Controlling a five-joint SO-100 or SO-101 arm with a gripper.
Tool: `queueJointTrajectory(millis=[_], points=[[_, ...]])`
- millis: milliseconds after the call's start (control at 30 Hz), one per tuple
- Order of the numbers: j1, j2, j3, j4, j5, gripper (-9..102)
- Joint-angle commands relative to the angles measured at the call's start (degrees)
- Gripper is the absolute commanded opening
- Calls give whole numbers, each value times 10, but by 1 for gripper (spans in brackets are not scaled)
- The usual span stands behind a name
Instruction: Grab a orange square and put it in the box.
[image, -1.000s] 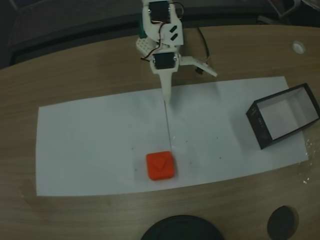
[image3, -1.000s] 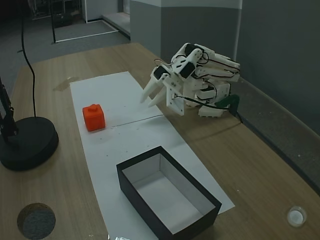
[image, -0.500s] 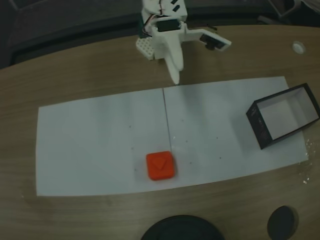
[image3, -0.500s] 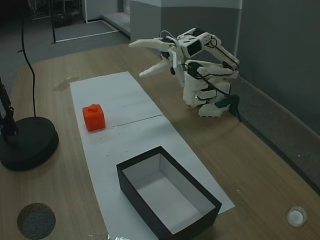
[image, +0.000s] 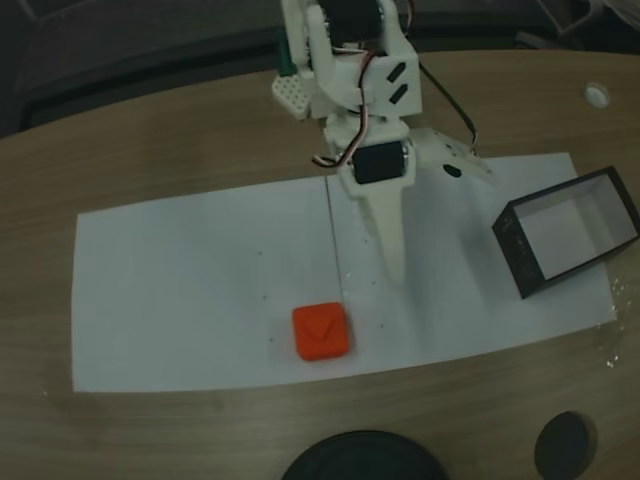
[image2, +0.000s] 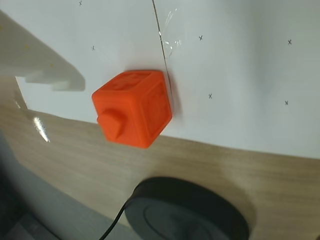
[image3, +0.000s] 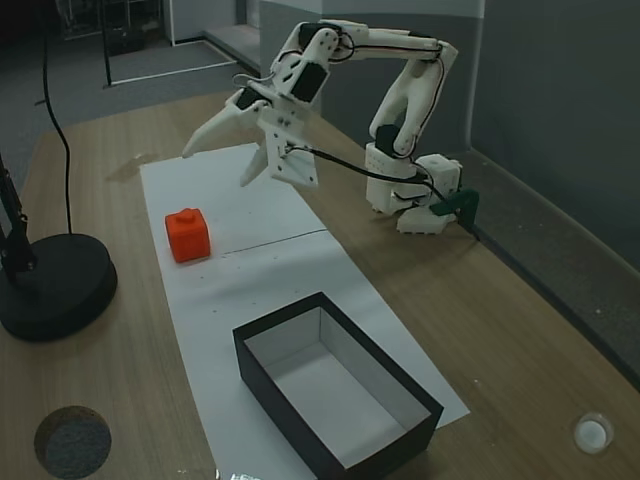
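Orange cube, black box, white paper on pale wood

The cube (image: 321, 332) is bright orange-red on all visible faces, one flat colour with no print. The box (image3: 336, 394) has black walls outside and a white floor and lining inside. The paper (image: 190, 290) is plain white, dotted with tiny dark cross marks in the wrist view and cut by one thin dark line. The surface (image: 150, 150) is light brown wood with fine grain streaks. The arm (image3: 400, 90) and its fingers (image: 392, 245) are white, with black motor blocks and a small green part at the base. The disc (image3: 55, 285) is matt black. The smaller disc (image3: 72, 441) is speckled grey-black.
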Motion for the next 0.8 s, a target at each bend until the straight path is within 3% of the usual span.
queueJointTrajectory(millis=[0, 367, 767], points=[[18, -127, -147, 33, -2, 38], [107, -385, -407, 148, -3, 38], [108, -483, -435, 162, -4, 38]])
